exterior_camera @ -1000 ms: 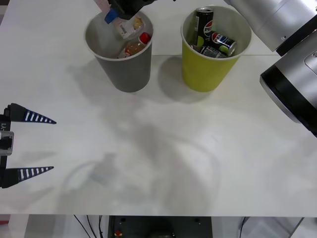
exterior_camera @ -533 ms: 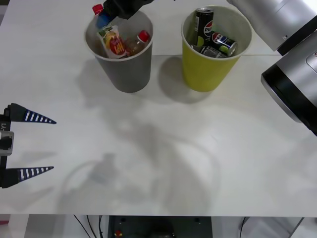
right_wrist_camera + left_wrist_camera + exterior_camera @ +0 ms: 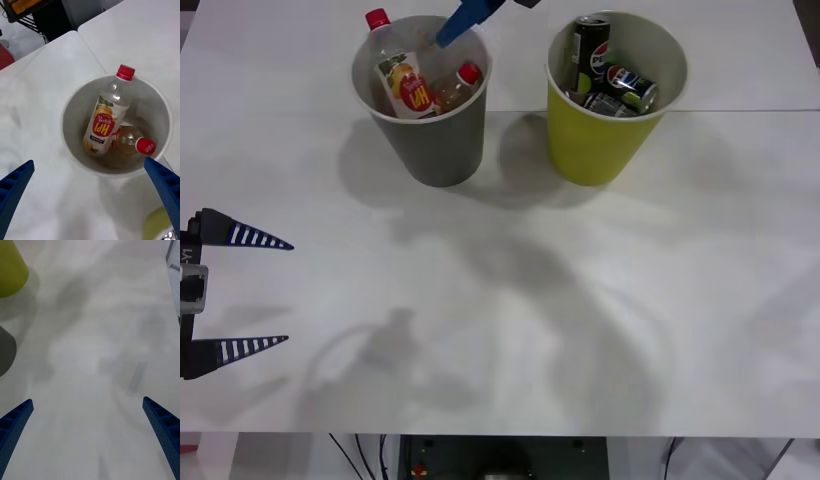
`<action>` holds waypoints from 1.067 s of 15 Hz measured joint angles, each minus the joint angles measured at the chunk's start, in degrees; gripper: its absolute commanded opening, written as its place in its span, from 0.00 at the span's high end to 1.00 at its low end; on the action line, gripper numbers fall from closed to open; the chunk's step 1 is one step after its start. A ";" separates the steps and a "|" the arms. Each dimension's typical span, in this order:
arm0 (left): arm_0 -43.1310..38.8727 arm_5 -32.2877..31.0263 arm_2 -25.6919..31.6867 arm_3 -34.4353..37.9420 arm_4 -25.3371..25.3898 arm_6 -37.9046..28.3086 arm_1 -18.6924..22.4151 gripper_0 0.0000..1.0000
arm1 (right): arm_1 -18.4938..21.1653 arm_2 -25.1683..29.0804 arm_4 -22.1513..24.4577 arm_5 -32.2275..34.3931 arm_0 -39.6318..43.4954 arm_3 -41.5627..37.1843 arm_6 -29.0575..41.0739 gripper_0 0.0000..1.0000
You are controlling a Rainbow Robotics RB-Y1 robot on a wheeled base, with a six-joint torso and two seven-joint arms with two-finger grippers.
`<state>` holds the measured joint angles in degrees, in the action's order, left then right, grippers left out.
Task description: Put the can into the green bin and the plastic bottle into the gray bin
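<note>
Right gripper [image 3: 88,202] is above the gray bin [image 3: 442,150], fingers spread wide, holding nothing. In the front view one blue finger [image 3: 465,22] shows over the bin's far rim.

The plastic bottle [image 3: 107,118] is already inside the gray bin: it leans on the wall, its red cap [image 3: 125,72] pokes just above the rim, and its white-yellow label faces up. A smaller red-capped bottle [image 3: 131,140] with darker orange contents lies next to it, lower in the bin and touching its side.

The green bin [image 3: 605,140] stands just beside the gray bin and holds Pepsi cans [image 3: 620,85], one upright and at least one lying. From how things lie, both placements look done.

My read on handling, in case I need to re-seat the bottle:
- Thin clear plastic flexes under a squeeze, and the label sleeve is probably slick.
- It looks empty, so it is light. It shouldn't tip out.
- The best hold is the neck just under the cap. That part is stiff, sits clear of the rim, and has nothing crowding it.
- Avoid the mid-body. The bin wall and the small bottle block finger access there.
- The bin looks light, so a sideways tug could drag or tip it. I would lift the bottle straight up.

Left gripper [image 3: 88,438] is parked well apart from the gray bin, over the near left part of the white table [image 3: 510,320], fingers open and empty.
</note>
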<state>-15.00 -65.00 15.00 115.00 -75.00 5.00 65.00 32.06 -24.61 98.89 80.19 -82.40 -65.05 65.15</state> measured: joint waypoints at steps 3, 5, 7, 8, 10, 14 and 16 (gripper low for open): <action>0.00 0.00 0.00 0.00 0.00 0.00 0.00 0.00 | 6.39 3.50 -3.90 2.76 7.68 -11.42 -0.18 0.00; 0.00 0.00 0.00 0.00 0.00 0.00 0.00 0.00 | 10.82 6.55 -5.81 3.02 14.70 -20.83 -0.23 0.00; 0.00 0.00 0.00 0.00 0.00 0.00 0.00 0.00 | 14.77 10.49 -7.27 3.06 22.46 -29.50 -0.75 0.00; 0.00 0.00 0.00 0.00 0.00 0.00 0.00 0.00 | 16.36 12.40 -7.90 3.06 25.88 -32.88 -1.17 0.00; 0.00 0.00 0.00 0.00 0.00 0.00 0.00 0.00 | 19.26 17.07 -8.77 3.12 33.57 -39.26 -2.58 0.00; 0.01 0.00 0.00 0.02 0.01 0.00 0.00 0.00 | 23.68 25.74 -12.62 3.39 47.67 -45.07 -12.26 0.00; 0.00 0.00 0.00 0.00 0.00 0.00 0.00 0.00 | 25.43 30.55 -13.64 3.40 55.37 -47.82 -16.79 0.00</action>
<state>-15.00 -65.00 15.00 115.00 -75.00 5.00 65.00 57.49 5.94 85.25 83.60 -27.03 -112.87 48.36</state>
